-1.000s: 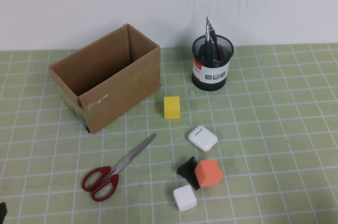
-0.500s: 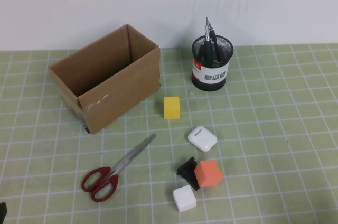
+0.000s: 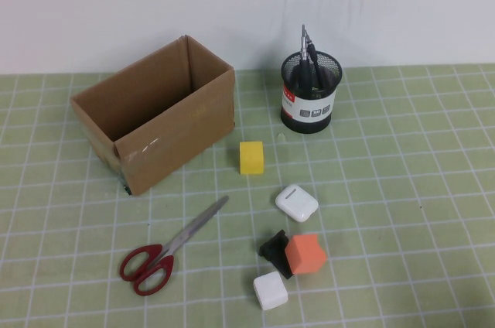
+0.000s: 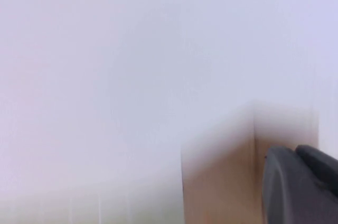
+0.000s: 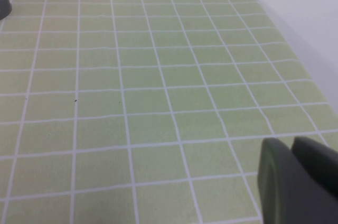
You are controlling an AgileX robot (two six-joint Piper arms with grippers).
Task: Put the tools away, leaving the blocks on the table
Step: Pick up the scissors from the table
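**Scissors on the worktop, two tools in the mesh cup, both arms out of the overhead view**

The red-handled steel scissors (image 3: 166, 251) lie flat on the light green grid-marked worktop (image 3: 402, 212), near its front left, blades pointing back and right, past the open brown cardboard box (image 3: 155, 115) that stands behind them. A black wire-mesh pen cup (image 3: 311, 92) stands upright to the right of the box, near the white wall. In it stand the thin black metal-tipped tool (image 3: 304, 53) and the thicker black-handled tool (image 3: 315, 69), tips upward.

The small yellow cube (image 3: 252, 157) sits between box and cup, a little nearer the front. A rounded white case-like piece (image 3: 296, 202) lies in front of it. Further forward, the orange-red cube (image 3: 305, 254) touches the small black piece (image 3: 275, 251), and the white cube (image 3: 271, 290) sits just in front of them.

The left end effector (image 4: 301, 184) shows only as a dark edge in its wrist view, facing the wall and a blurred cardboard surface; it is clenched on nothing. The right end effector (image 5: 298, 182) hangs over bare worktop grid, and it too is clenched on nothing.
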